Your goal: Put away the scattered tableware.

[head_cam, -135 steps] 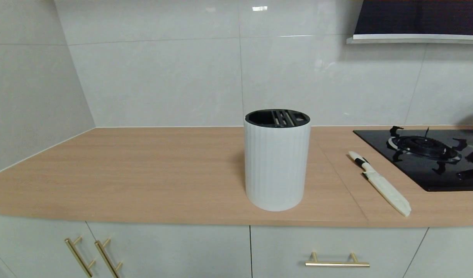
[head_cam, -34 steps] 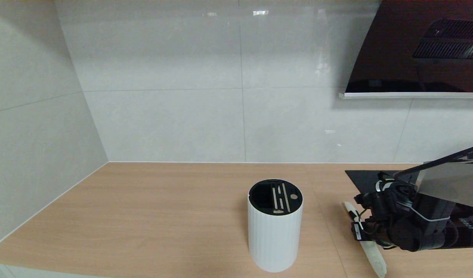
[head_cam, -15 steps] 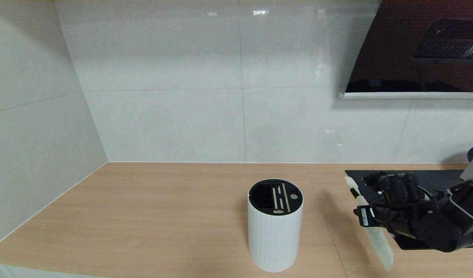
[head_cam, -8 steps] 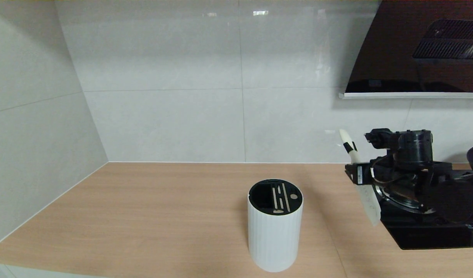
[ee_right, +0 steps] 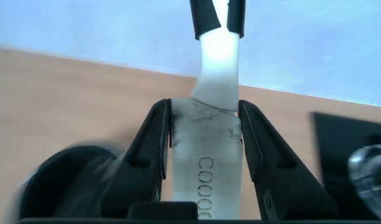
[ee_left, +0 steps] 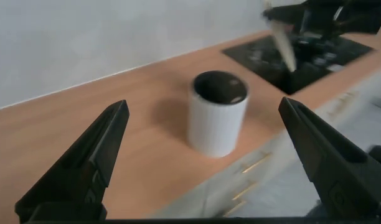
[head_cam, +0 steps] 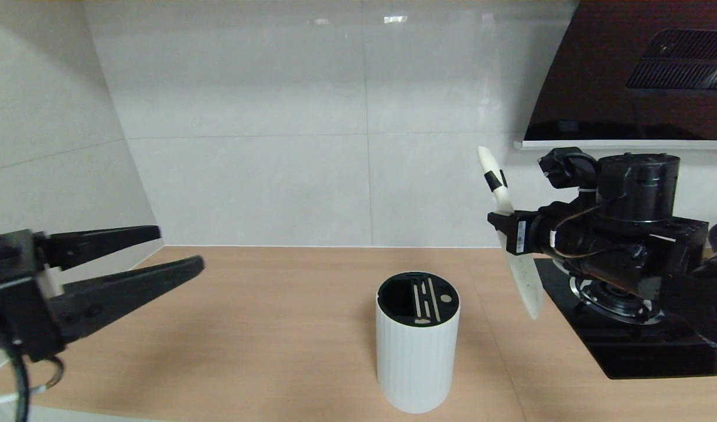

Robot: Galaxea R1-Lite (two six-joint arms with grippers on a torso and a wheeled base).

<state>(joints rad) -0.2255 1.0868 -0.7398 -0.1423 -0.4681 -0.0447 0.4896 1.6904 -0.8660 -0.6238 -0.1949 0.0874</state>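
Observation:
A white ribbed knife holder point(head_cam: 416, 344) with a black slotted top stands on the wooden counter point(head_cam: 276, 316). My right gripper point(head_cam: 506, 232) is shut on a white knife point(head_cam: 515, 258), held in the air to the right of and above the holder, handle up and blade tip down. In the right wrist view the knife point(ee_right: 209, 155) sits between the two fingers point(ee_right: 147, 155). My left gripper point(head_cam: 180, 249) hangs open at the far left, well away from the holder, which appears between its fingers in the left wrist view point(ee_left: 216, 112).
A black gas hob point(head_cam: 622, 328) lies on the counter at the right, below my right arm. A dark range hood point(head_cam: 639, 76) hangs on the tiled wall above it. The counter's front edge runs just before the holder.
My right gripper has lifted the knife off the counter, raised it and carried it left toward the holder. My left gripper has come into the head view at the left.

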